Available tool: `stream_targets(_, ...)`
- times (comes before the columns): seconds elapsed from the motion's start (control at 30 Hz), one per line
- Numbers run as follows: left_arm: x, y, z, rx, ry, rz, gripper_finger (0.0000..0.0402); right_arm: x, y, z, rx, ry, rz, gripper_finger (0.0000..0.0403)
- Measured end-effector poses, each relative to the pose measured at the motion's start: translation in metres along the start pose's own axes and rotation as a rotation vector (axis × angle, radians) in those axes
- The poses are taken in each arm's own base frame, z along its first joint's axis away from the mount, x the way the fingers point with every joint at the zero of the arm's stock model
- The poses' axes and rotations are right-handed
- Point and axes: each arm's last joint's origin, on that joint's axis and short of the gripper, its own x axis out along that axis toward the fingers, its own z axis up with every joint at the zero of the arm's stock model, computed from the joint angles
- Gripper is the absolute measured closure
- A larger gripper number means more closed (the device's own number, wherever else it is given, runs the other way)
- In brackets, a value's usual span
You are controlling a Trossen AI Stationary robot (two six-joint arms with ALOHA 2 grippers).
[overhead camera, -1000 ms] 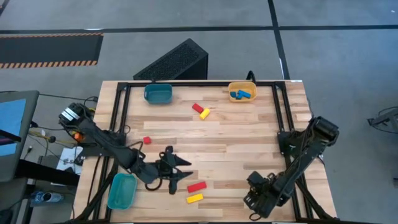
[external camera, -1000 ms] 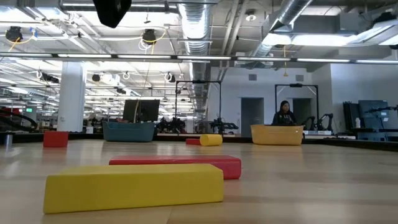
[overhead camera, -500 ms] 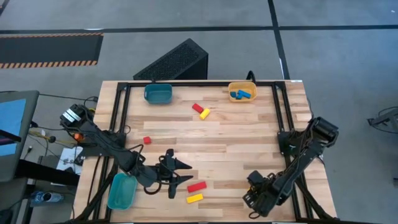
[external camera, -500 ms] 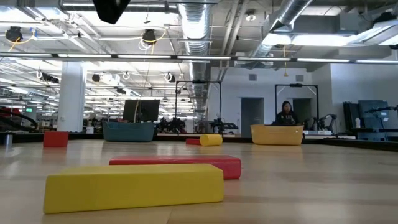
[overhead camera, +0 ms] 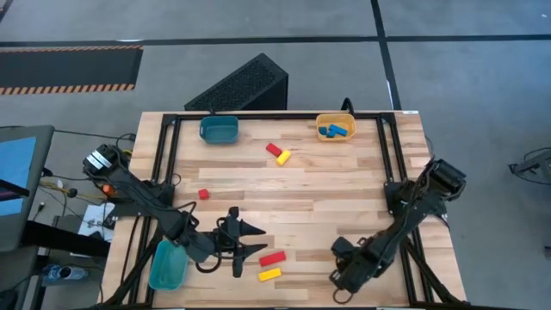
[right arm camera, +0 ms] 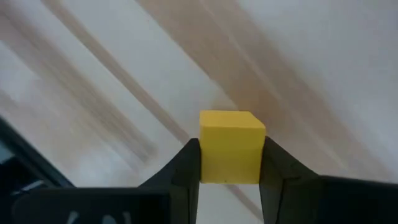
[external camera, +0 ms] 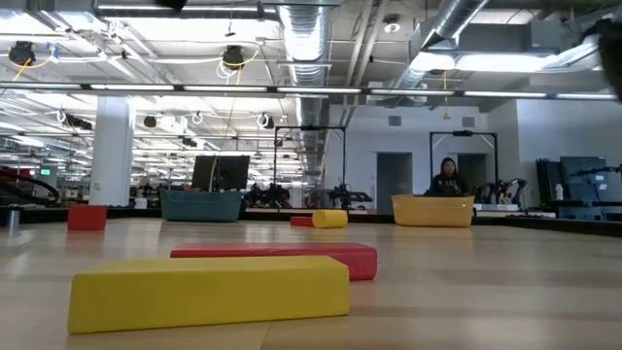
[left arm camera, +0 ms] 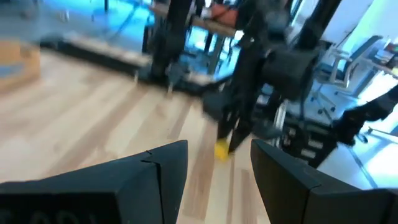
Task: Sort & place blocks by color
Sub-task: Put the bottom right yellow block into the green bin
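Right claw point(right arm camera: 229, 165) clamped on yellow cube point(right arm camera: 231, 144), low over near-right tabletop point(overhead camera: 344, 189). Keep grip square, lift clear before carrying to left claw. Left claw point(overhead camera: 244, 242) waits apart, empty, beside red bar point(overhead camera: 272, 257).

Red bar point(overhead camera: 272, 257) and yellow bar point(overhead camera: 269, 275) lower centre; red cube point(overhead camera: 203, 194) centre-left; red-yellow pair point(overhead camera: 277, 153) upper centre; blue blocks point(overhead camera: 336, 131) upper right; yellow cube point(right arm camera: 231, 147) gripped.
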Motion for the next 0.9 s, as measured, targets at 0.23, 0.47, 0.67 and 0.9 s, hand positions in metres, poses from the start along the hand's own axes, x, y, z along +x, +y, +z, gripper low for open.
stream_targets(0.23, -0.001, -0.01, 0.037, 0.262, -0.153, 0.259, 0.0234, -0.035, 0.017, 0.046, 0.067, -0.33, 0.261, 0.0295)
stream_targets(0.47, 0.007, -0.008, 0.055, 0.412, -0.146, 0.234, 0.0192, -0.09, 0.028, 0.095, 0.015, -0.652, 0.52, 0.0295)
stream_targets(0.67, 0.022, 0.004, 0.062, 0.422, -0.115, 0.077, 0.0154, -0.129, 0.031, 0.131, -0.087, -0.784, 0.75, 0.0295)
stream_targets(0.9, 0.021, 0.002, 0.062, 0.58, -0.114, 0.073, 0.0148, -0.149, 0.024, 0.149, -0.168, -0.727, 0.91, 0.0294)
